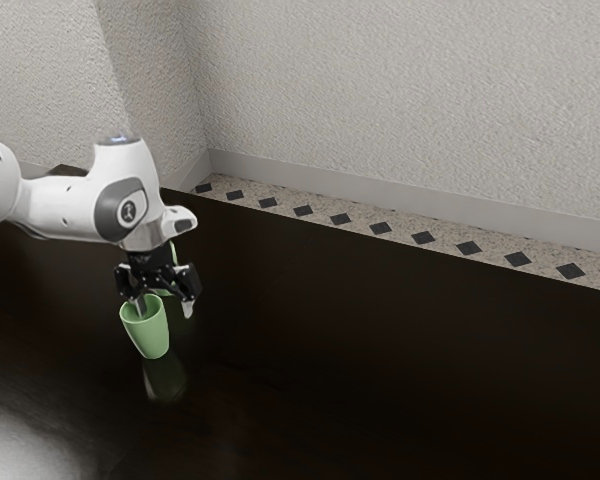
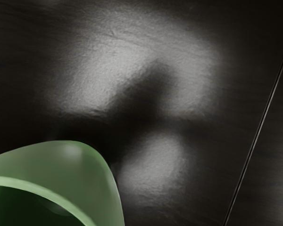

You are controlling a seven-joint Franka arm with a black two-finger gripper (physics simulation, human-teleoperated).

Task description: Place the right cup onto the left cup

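Dark tabletop (image 1: 400,370), pale wall (image 1: 400,90) beyond. At the exterior view's left, parted fingers (image 1: 188,309) straddle the near green cup's (image 1: 150,334) rim, unclosed; the far green cup (image 1: 174,256) lies partly hidden behind.

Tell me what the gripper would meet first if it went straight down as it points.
The gripper would probably meet the green cup first: one finger dips into its mouth, depth unclear.
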